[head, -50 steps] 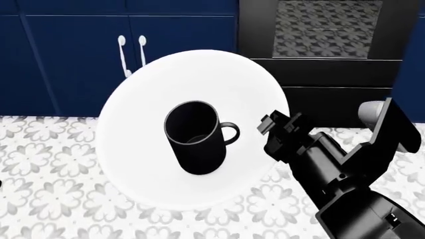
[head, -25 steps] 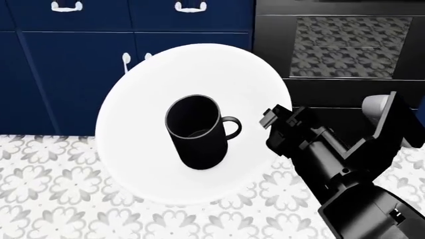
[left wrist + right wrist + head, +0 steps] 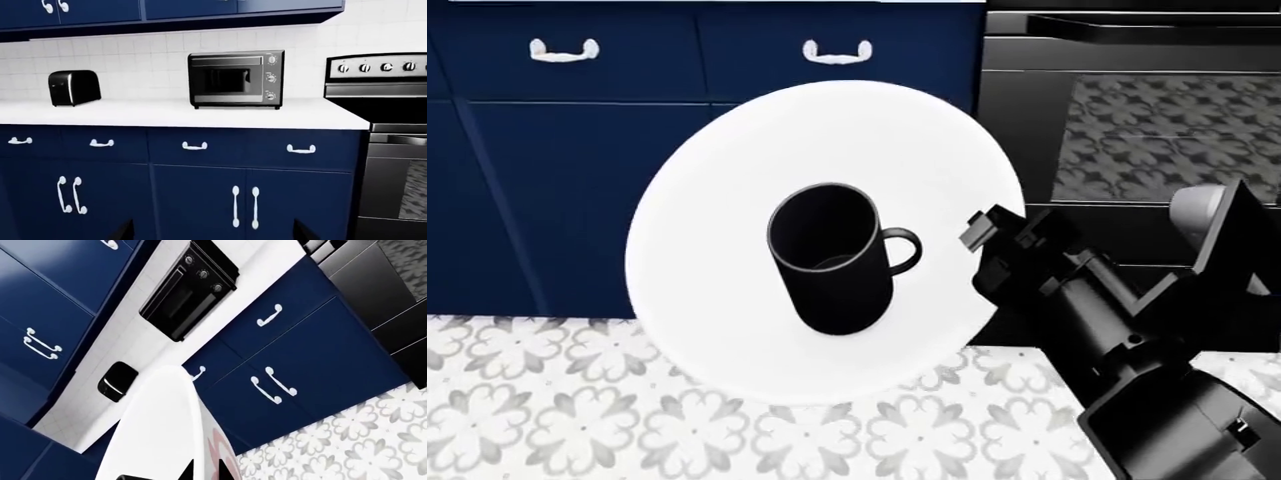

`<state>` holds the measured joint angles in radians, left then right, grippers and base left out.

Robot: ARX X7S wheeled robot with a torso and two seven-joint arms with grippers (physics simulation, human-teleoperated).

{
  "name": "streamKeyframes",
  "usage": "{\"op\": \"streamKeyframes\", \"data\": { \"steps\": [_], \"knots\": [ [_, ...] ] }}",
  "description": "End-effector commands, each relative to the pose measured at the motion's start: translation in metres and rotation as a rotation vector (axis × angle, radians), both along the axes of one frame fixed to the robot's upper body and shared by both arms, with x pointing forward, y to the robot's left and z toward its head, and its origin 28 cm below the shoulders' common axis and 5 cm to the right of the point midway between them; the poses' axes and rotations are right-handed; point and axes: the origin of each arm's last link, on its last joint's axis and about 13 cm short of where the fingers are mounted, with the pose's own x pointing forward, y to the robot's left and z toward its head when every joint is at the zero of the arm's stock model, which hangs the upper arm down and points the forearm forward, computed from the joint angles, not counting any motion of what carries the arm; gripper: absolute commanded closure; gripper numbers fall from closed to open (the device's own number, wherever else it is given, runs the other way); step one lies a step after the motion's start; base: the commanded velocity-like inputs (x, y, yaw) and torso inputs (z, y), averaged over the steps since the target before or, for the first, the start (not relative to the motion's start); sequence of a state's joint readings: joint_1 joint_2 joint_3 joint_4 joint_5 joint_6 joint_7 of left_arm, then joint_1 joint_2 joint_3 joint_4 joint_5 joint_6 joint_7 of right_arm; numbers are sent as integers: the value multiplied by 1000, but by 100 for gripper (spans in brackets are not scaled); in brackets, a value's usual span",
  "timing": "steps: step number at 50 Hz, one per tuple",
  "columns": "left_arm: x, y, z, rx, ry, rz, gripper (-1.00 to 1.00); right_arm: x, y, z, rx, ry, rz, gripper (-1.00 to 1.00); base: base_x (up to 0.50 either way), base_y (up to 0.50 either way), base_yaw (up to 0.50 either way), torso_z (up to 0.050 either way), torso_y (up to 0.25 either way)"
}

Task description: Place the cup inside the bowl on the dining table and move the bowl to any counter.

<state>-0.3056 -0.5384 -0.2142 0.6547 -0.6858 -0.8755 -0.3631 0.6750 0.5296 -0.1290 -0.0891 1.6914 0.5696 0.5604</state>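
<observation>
One cup (image 3: 831, 255) in bowl (image 3: 747, 330) | right pincer (image 3: 981, 235) clamps rim | counter (image 3: 167, 112) ahead

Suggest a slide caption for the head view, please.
Right gripper carries the white bowl, black cup inside, toward navy cabinets.

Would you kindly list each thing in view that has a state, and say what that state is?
cup: upright, standing inside the bowl, looks empty.
bowl: held off the floor, gripped at its rim.
right gripper: shut on the bowl's rim.
left gripper: open, empty.
toaster oven: door shut, on the counter.
cabinet doors: shut.
</observation>
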Motion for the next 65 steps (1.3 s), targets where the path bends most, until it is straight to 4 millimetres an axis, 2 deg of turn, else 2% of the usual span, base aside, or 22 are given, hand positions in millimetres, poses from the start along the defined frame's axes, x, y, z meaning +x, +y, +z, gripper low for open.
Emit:
{"op": "streamKeyframes", "data": {
  "steps": [1,20,43,65],
  "knots": [
    [-1,-2,1,3,-8,-24,-100,-1,-2,6,19,-30,-3,100,500,200,0,0,0],
    [0,-5,5,6,-11,-31,-100,-3,-9,20,21,-60,-31,100,500,209,0,0,2],
    [0,-4,4,6,-14,-24,-100,-4,-8,12,7,-51,-26,100,500,5,0,0,2],
    [-1,-3,4,2,-16,-27,-100,-4,-8,15,26,-56,-35,100,500,1,0,0,2]
  ]
}}
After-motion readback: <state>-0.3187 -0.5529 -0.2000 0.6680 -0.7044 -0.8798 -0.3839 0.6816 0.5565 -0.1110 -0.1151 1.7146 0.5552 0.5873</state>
